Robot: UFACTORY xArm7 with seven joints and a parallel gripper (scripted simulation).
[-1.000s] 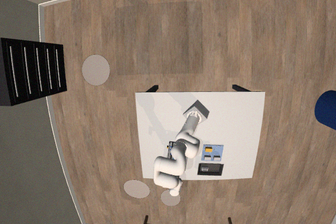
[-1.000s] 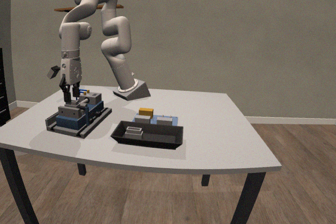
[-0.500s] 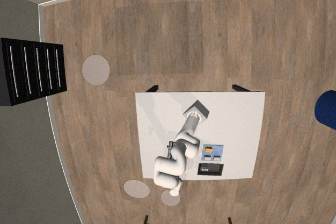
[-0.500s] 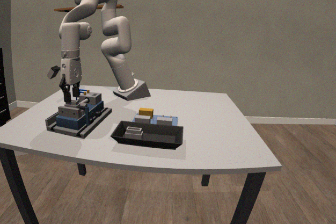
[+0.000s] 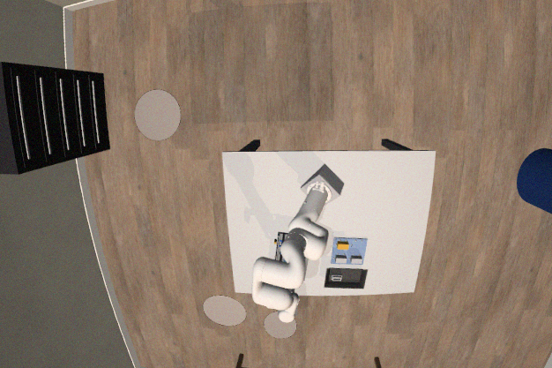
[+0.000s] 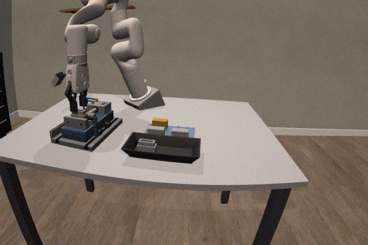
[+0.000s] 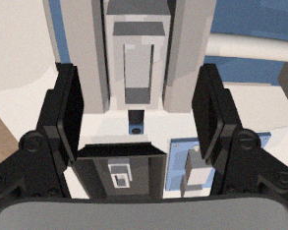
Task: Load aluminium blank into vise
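My gripper (image 6: 76, 106) is open and empty, pointing down just above the vise (image 6: 85, 126) at the table's left. In the wrist view the fingers stand on either side of the vise opening. A grey part with a pocket on top (image 7: 139, 60) lies in that opening between the two jaws; it also shows in the side view (image 6: 79, 112). The work stop (image 7: 136, 121) is at the opening's near end. The blue infeed plate (image 6: 170, 130) holds a brass blank (image 6: 160, 122) and two aluminium blanks (image 6: 155, 130) (image 6: 180, 132). The black outfeed tray (image 6: 161, 147) holds one finished part (image 6: 146, 144), pocket up.
The arm's base (image 6: 144, 99) stands behind the vise and plate. Hoses (image 6: 92, 99) stick out of the vise's far end block. In the overhead view the arm covers most of the vise (image 5: 279, 245); the plate (image 5: 348, 251) and tray (image 5: 346, 277) lie to its right.
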